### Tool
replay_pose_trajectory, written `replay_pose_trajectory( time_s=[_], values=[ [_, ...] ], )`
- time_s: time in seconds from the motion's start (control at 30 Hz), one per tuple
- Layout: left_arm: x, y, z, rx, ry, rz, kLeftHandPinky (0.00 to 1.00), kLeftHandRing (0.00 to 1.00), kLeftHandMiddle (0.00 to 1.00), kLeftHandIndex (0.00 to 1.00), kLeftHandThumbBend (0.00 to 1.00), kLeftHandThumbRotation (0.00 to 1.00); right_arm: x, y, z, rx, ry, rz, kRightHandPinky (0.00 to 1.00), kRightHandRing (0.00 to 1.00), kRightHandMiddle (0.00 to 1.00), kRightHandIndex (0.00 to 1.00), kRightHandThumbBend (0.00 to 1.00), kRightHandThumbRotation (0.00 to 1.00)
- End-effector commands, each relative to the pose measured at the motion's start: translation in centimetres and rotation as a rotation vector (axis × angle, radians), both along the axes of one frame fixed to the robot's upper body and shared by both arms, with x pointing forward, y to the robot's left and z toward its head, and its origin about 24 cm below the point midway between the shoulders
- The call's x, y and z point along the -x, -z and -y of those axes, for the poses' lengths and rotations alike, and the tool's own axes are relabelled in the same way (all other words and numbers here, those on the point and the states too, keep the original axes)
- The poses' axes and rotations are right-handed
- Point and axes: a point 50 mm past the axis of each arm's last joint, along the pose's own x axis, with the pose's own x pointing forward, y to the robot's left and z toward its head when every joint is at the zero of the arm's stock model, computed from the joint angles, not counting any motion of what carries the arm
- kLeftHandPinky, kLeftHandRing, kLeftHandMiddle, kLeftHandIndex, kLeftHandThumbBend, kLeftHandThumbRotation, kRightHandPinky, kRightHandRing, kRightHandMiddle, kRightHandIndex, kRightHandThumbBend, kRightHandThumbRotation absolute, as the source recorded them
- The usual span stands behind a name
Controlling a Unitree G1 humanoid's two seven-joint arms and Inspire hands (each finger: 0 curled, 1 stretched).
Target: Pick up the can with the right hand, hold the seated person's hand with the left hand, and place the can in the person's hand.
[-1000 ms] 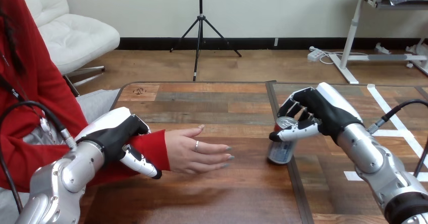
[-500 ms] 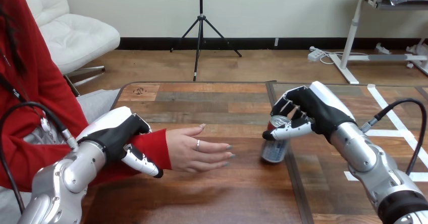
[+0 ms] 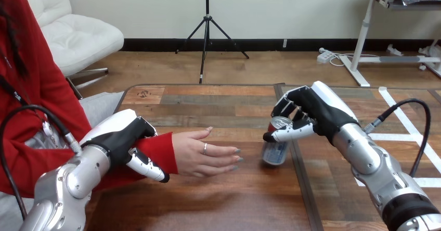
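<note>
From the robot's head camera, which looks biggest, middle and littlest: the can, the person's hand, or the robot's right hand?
1. right hand: looks largest.
2. person's hand: a little smaller, a fairly close call.
3. can: clearly smallest, with its top partly hidden by the right hand.

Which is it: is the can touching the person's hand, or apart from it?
Apart. The head view shows bare table between the can, gripped in the right hand, and the person's hand.

White tape strips [image 3: 403, 137] cross the wooden tabletop [image 3: 218, 200] beside the right hand [image 3: 322, 111]. The person's hand [image 3: 200, 153] is held above it beyond the left hand [image 3: 122, 135].
</note>
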Motion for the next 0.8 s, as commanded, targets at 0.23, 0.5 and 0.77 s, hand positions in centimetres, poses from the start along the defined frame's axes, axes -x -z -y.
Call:
replay_pose_trajectory(
  time_s=[0.23,0.5,0.77],
  values=[
    [-2.8,-17.1,8.5,0.231,0.311,0.713,0.16,0.23,0.31,0.34,0.68,0.0,-4.3,-19.4,-7.3,-0.079,-0.204,0.607,0.32,0.36,0.42,0.45,0.63,0.0],
    [-2.7,-17.0,8.7,0.255,0.314,0.707,0.17,0.24,0.32,0.34,0.66,0.0,-4.2,-19.8,-7.7,-0.083,-0.21,0.612,0.31,0.35,0.41,0.45,0.64,0.0],
    [-2.7,-17.1,9.0,0.273,0.318,0.701,0.18,0.25,0.33,0.34,0.65,0.0,-4.2,-20.4,-8.0,-0.088,-0.216,0.628,0.3,0.34,0.4,0.45,0.65,0.0]
  ],
)
